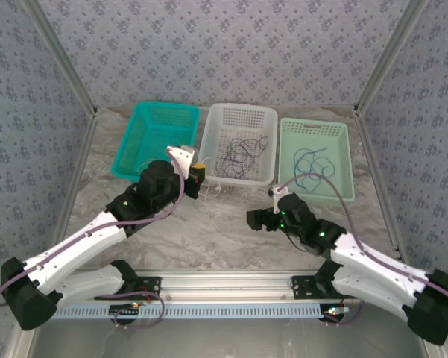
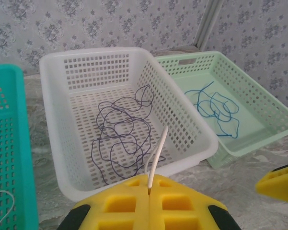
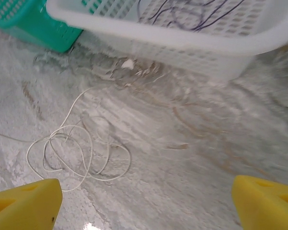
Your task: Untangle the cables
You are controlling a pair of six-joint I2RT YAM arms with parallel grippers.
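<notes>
Left gripper pinched tight on a pale cable end; I see pale loops on the tabletop before the white basket's near wall, ahead-left of my wide-spread right gripper.

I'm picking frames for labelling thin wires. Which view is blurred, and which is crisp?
Right wrist view: smeared, the white basket streaky, though the pale cable on the table is traceable. Left wrist view: crisp, dark cable and blue cable clear. Top view: even light, cables faint.
</notes>
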